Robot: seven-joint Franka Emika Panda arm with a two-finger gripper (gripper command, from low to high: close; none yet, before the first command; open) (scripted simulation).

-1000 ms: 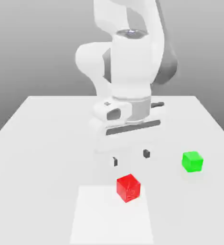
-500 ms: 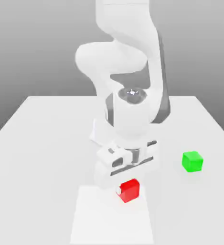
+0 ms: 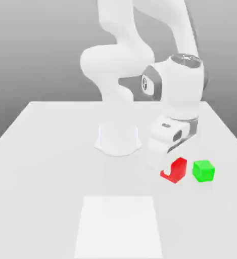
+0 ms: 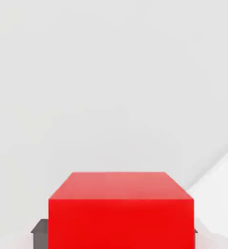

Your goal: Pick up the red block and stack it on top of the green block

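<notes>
Red smooth cube (image 3: 176,170) sits clamped in the white two-finger gripper (image 3: 168,164), just beside the smooth green cube (image 3: 203,171). Carried this low, it would likely knock the green one aside.

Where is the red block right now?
The red block is held in the gripper, on the exterior view's right, close beside the green block.

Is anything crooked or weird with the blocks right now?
Nothing looks wrong. The red block is gripped in the gripper, just beside the green block on the exterior view's left. The green block sits flat on the white table, nothing on top of it yet.
</notes>
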